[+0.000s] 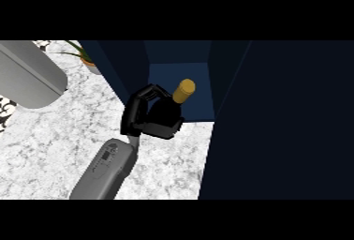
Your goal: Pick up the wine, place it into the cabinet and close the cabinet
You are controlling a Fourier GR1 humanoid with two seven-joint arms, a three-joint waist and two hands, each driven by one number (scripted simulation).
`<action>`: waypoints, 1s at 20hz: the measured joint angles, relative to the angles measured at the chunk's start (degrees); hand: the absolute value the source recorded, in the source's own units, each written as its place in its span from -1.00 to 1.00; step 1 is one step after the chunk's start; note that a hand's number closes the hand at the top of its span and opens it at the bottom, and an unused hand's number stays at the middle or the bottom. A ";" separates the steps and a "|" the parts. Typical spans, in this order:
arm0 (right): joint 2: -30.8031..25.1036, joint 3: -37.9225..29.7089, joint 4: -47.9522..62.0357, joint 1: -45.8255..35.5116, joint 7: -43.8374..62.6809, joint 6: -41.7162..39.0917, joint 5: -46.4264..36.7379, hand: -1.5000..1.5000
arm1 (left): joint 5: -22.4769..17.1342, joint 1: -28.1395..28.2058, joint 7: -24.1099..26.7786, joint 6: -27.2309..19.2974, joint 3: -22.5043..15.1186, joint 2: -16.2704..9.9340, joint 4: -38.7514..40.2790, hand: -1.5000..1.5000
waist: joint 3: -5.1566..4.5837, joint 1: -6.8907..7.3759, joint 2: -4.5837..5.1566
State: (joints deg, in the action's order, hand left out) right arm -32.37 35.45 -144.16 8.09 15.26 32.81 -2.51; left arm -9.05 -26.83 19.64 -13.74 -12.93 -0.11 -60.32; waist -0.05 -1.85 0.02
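We see one robot hand [149,115] in the head view, coming up from the lower edge on a grey forearm [105,171]. Which arm it is we cannot say for sure; it sits left of centre, so we take it as the left one, with some doubt as the picture is turned toward the cabinet. Its black fingers are curled round the dark body of the wine bottle [181,93], grasping it. Only the bottle's yellow-gold top shows clearly, tilted up and to the right; the dark body blends with the robot hand.

The bottle is at the mouth of the cabinet [180,89], its top in front of the blue inner back wall. We cannot tell whether its base rests on the cabinet floor or is held just above the worktop [62,136].

The cabinet door [283,122] is a large dark navy panel filling the right side, standing open.

The worktop is white-grey marble. A grey rounded object [27,72] lies at the upper left, and a potted plant [84,55] stands near the cabinet's left side wall at the top.

The other robot hand is out of view.
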 measured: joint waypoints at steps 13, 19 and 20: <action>-0.06 0.19 0.21 2.64 -3.89 -1.82 0.99 -1.00 | -9.32 -15.47 3.40 -3.84 -0.46 0.09 18.06 1.00 | 0.01 -1.19 0.24; 0.39 0.23 0.46 3.57 -5.93 -2.84 1.56 -1.00 | -9.97 -22.41 3.13 -7.07 -1.74 0.10 27.92 1.00 | 0.02 -2.24 0.56; 0.44 0.24 0.49 3.60 -6.33 -3.08 1.65 -1.00 | -10.07 -23.60 2.85 -7.46 -1.67 0.10 29.58 1.00 | 0.03 -2.38 0.62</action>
State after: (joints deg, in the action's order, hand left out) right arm -31.93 35.70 -143.67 11.68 8.94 29.73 -0.87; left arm -19.12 -50.43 22.49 -21.20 -14.59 -0.01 -30.74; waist -0.02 -4.24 0.64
